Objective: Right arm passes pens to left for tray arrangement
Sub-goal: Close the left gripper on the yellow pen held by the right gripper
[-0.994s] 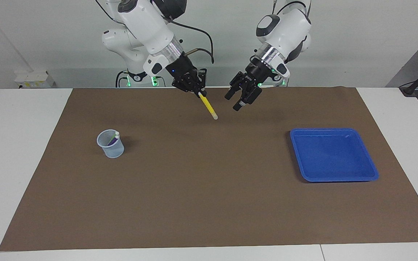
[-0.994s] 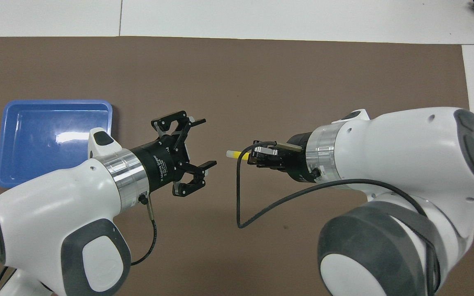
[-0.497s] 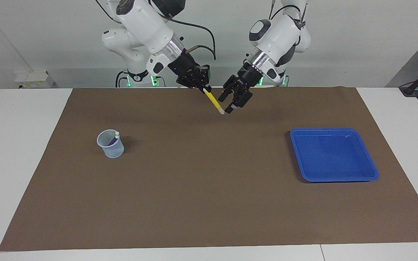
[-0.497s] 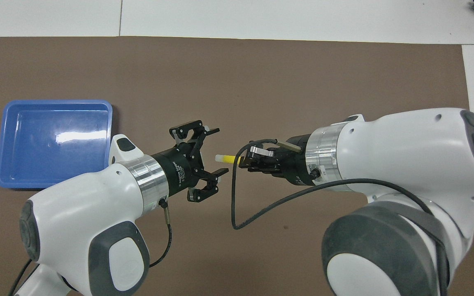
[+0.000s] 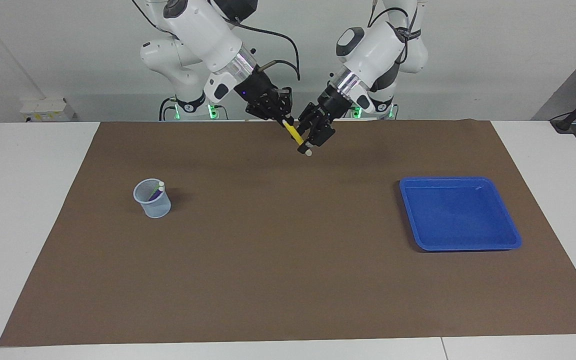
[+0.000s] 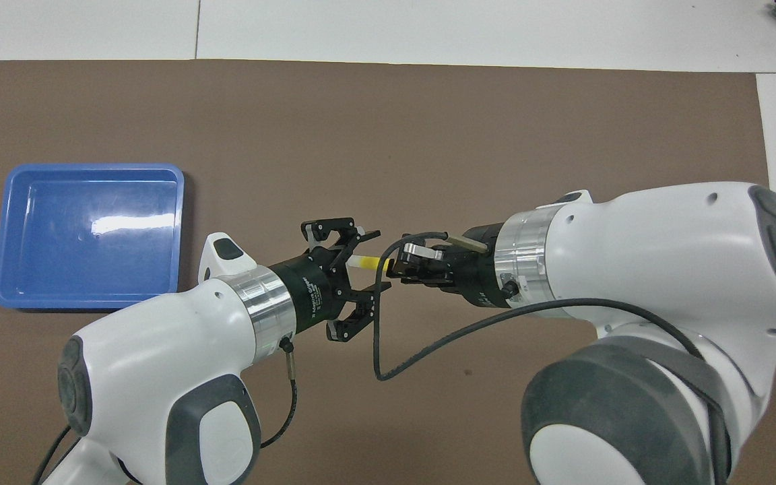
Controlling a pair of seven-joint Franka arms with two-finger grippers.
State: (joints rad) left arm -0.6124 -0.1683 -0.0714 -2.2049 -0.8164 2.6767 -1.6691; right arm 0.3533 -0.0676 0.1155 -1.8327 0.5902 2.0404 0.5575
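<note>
My right gripper [image 5: 284, 121] [image 6: 398, 259] is shut on the upper end of a yellow pen [image 5: 295, 136] [image 6: 363, 261], held slanting in the air over the mat's edge nearest the robots. My left gripper [image 5: 312, 139] [image 6: 378, 261] is open, one finger on each side of the pen's pale lower end, with gaps showing in the overhead view. A green pen [image 5: 158, 188] and a purple pen [image 5: 154, 196] stand in a pale cup [image 5: 153, 205] toward the right arm's end. The blue tray [image 5: 468, 246] [image 6: 91, 168] lies bare toward the left arm's end.
A brown mat [image 5: 288, 260] [image 6: 428, 121] covers most of the white table. The right arm's black cable [image 6: 388, 364] loops above its wrist. In the overhead view the right arm hides the cup.
My left gripper has travelled toward the right one and now straddles the pen's pale end, its fingers closer together. The right gripper has edged toward it with the pen.
</note>
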